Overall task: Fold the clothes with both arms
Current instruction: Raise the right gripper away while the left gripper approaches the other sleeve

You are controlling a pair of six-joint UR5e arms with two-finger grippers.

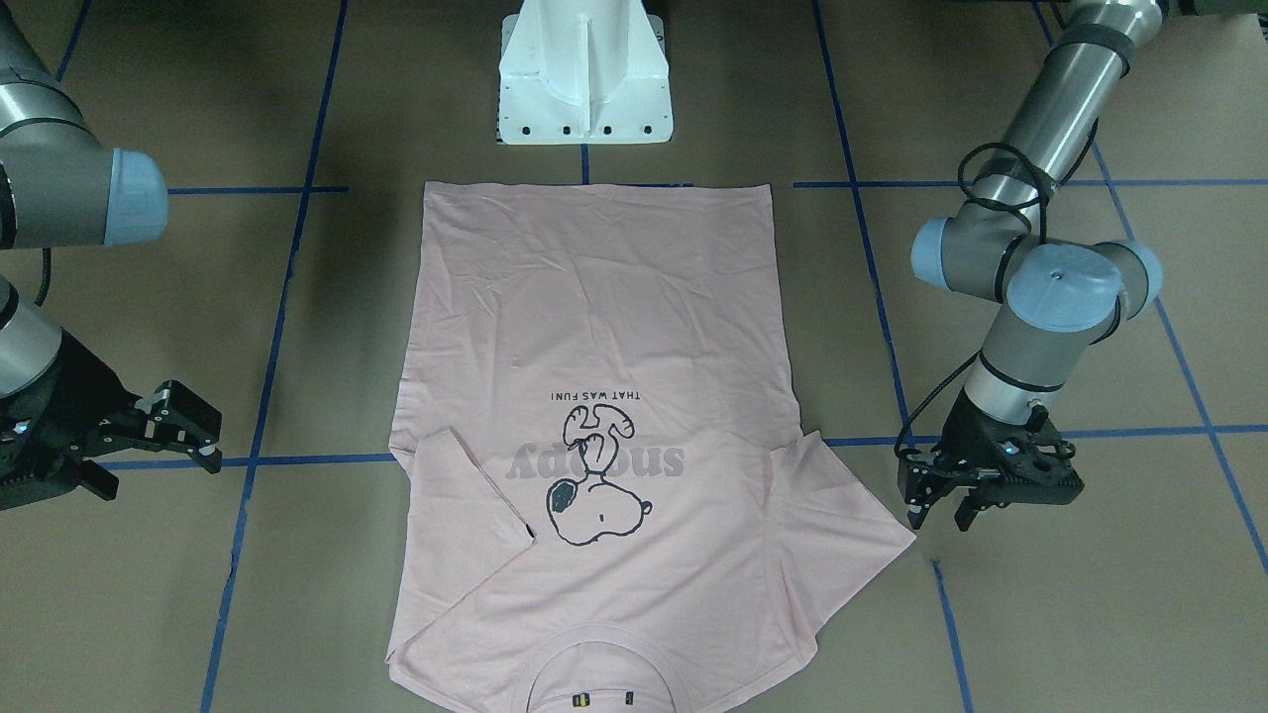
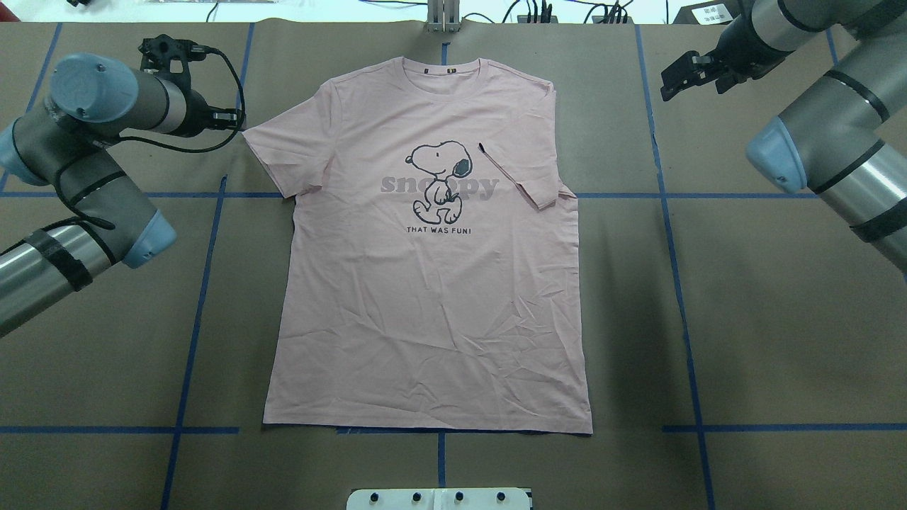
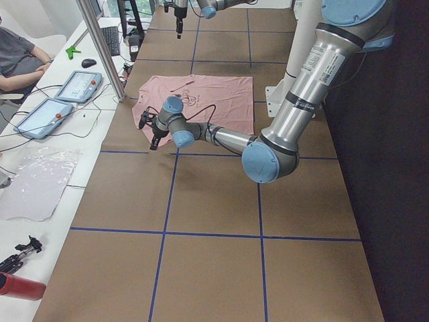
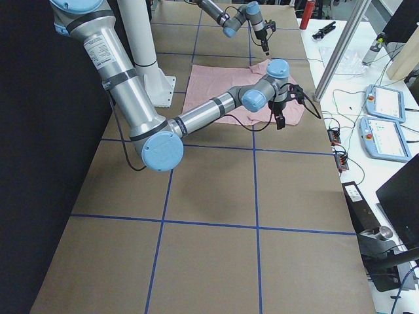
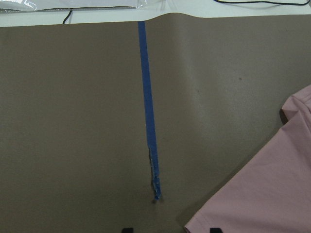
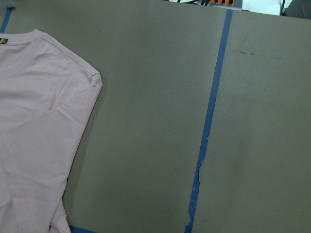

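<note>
The pale pink T-shirt (image 2: 429,283) lies flat and face up on the brown table, its cartoon dog (image 2: 439,177) showing and its collar (image 2: 443,71) on the far side from the robot. One sleeve (image 2: 517,177) is folded in over the chest; the other sleeve (image 2: 273,152) lies spread out. My left gripper (image 1: 941,515) hangs open just beyond the tip of the spread sleeve (image 1: 872,525), holding nothing. In the left wrist view that sleeve (image 5: 262,194) reaches one fingertip (image 5: 215,229). My right gripper (image 1: 158,465) stands open, well clear of the shirt's folded side.
The white pedestal base (image 1: 584,74) stands just past the shirt's hem. Blue tape lines (image 2: 205,283) cross the table. A side bench carries teach pendants (image 3: 77,86), and a seated person (image 3: 20,60) is beside it. Bare tabletop surrounds the shirt.
</note>
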